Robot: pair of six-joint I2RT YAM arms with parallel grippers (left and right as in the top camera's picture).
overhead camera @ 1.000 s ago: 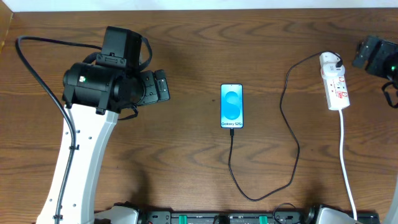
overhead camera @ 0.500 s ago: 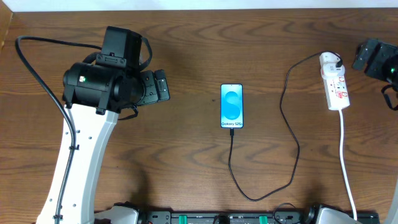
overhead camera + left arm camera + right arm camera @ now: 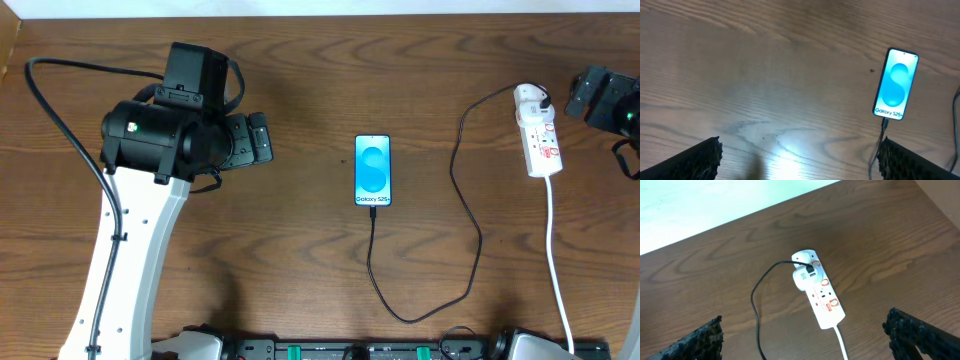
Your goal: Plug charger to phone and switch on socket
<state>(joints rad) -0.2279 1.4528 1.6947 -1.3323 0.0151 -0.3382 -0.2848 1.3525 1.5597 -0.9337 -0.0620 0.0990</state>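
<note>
The phone lies flat mid-table with its blue screen lit; it also shows in the left wrist view. The thin black charger cable runs from the phone's bottom edge, loops toward the front and rises to its white plug in the socket strip. The strip also shows in the right wrist view. My left gripper is open and empty, left of the phone. My right gripper is open and empty, just right of the strip's far end.
The strip's white cord runs to the table's front edge. The left arm's white link and thick black robot cable cover the left side. The table's far edge lies behind the strip.
The right gripper has stayed in place beside the strip. The left arm, phone and cable have not moved.
</note>
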